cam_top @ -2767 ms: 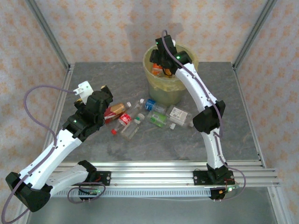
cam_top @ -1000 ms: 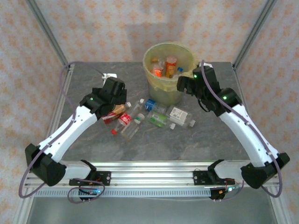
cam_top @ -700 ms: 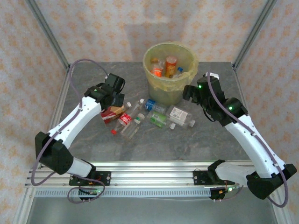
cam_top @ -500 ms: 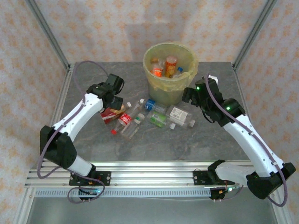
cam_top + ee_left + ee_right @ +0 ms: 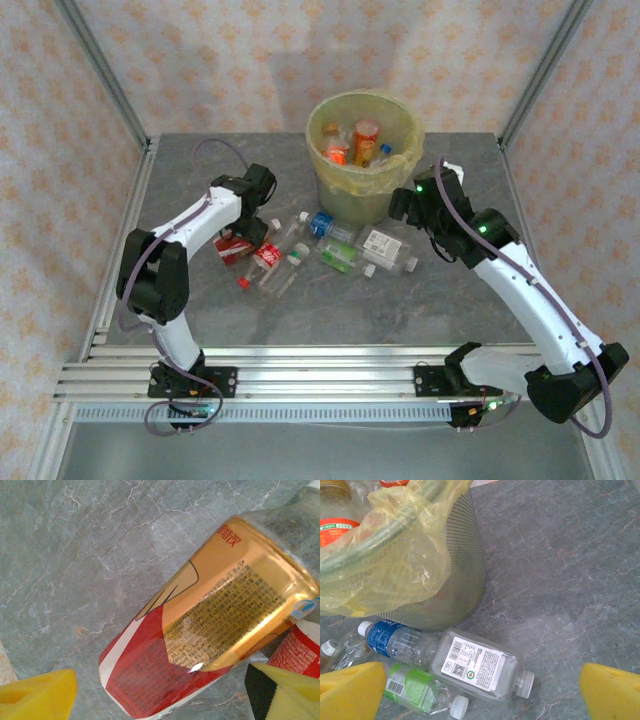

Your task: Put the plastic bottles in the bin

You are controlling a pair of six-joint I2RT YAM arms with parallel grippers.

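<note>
**Red-and-gold bottle lined up for a grab**

Top view: loose plastic bottles (image 5: 340, 257) are scattered on the counter (image 5: 480, 170) just in front of the bin (image 5: 355, 200), with several already inside.

Left wrist: the left jaws are spread either side of the red-and-gold bottle (image 5: 210, 630). It's best pinched squarely, mid-body.

Right wrist: the right jaws are wide apart, nothing held, over the white-labelled bottle (image 5: 477, 667).

You see a shiny gold and red bottle (image 5: 210, 630), a dull stone-like counter (image 5: 75, 555), and a thin, crinkly plastic bag (image 5: 405, 555).
</note>
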